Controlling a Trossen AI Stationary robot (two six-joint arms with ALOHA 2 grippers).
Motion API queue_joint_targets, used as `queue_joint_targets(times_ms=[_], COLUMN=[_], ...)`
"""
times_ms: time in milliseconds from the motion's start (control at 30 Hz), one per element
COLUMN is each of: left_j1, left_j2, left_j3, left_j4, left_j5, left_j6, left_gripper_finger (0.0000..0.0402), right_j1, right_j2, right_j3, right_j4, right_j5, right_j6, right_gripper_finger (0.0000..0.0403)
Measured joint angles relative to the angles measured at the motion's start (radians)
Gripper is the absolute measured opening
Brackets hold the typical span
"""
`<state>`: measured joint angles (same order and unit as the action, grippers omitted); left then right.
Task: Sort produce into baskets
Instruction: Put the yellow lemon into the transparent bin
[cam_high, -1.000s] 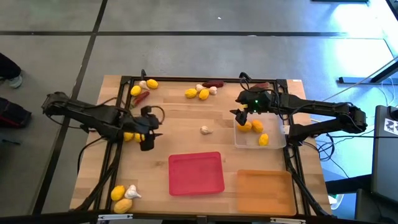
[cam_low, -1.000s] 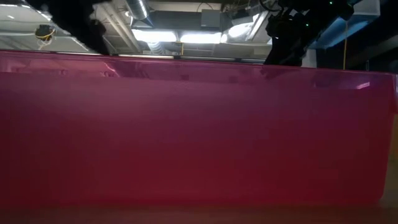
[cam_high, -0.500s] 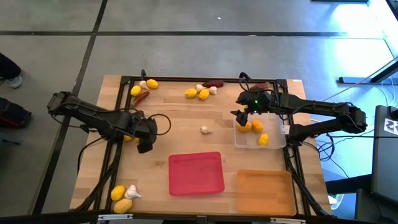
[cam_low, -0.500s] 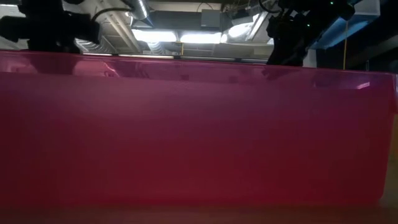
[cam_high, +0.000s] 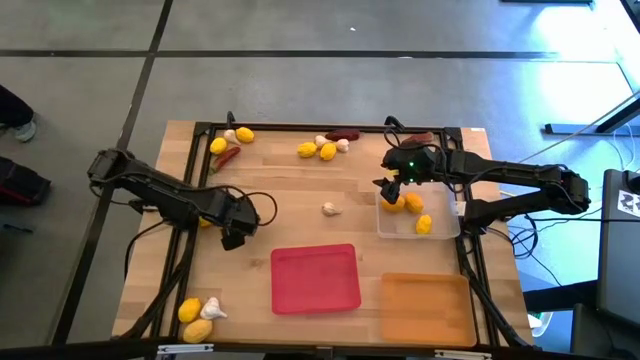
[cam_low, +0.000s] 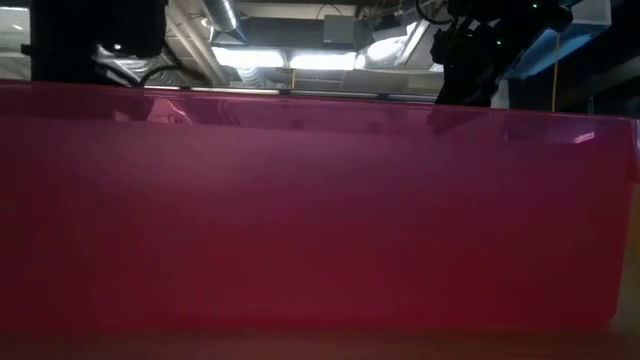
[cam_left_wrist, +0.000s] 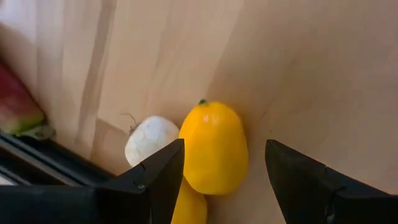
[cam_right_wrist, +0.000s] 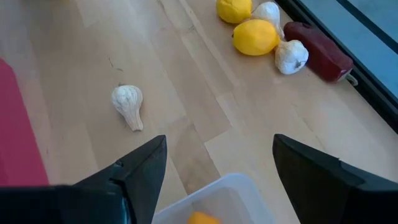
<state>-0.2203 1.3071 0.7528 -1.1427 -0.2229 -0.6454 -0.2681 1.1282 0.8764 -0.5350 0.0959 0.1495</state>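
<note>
My left gripper (cam_left_wrist: 224, 152) points steeply down at the table's left side, open. A yellow lemon (cam_left_wrist: 213, 148) lies on the wood between its fingers. A garlic bulb (cam_left_wrist: 151, 140) and a second lemon (cam_left_wrist: 189, 210) lie against that lemon. In the high view the left gripper (cam_high: 230, 228) hides most of this cluster. My right gripper (cam_high: 386, 189) hangs open over the far left corner of the clear basket (cam_high: 443, 232), which holds three lemons (cam_high: 413, 202). The red basket (cam_high: 315, 278) and the orange basket (cam_high: 425, 305) lie near the front edge.
A lone garlic bulb (cam_high: 330, 209) lies mid-table. Lemons, garlic and chilies lie along the far edge (cam_high: 327, 151), (cam_high: 228, 157), (cam_high: 343, 134). A lemon, a potato and a garlic sit at the front left (cam_high: 198, 330). The red basket's wall (cam_low: 320, 220) fills the low view.
My left gripper has come down toward the lemons at the table's left and tipped from a slant to pointing nearly straight down, rolling a little. Its fingers have stayed open. The produce has not moved.
</note>
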Motion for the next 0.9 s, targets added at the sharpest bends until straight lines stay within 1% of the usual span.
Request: queue_joint_targets(times_ms=[167,433,900], left_j1=[0.0,0.0,0.0], left_j2=[0.023,0.052,0.055], left_j3=[-0.034,-0.091,-0.098], left_j4=[0.007,0.035,0.061], left_j5=[0.037,0.05,0.048], left_j6=[-0.022,-0.036,-0.015], left_gripper_finger=[0.0219,0.0219,0.0219], right_j1=[0.0,0.0,0.0], right_j2=[0.0,0.0,0.002], right_j3=[0.0,0.0,0.0], right_j4=[0.0,-0.001,-0.056], right_j5=[0.0,0.0,-0.008], right_j6=[0.0,0.001,0.028], right_gripper_finger=[0.0286,0.0286,0.0286])
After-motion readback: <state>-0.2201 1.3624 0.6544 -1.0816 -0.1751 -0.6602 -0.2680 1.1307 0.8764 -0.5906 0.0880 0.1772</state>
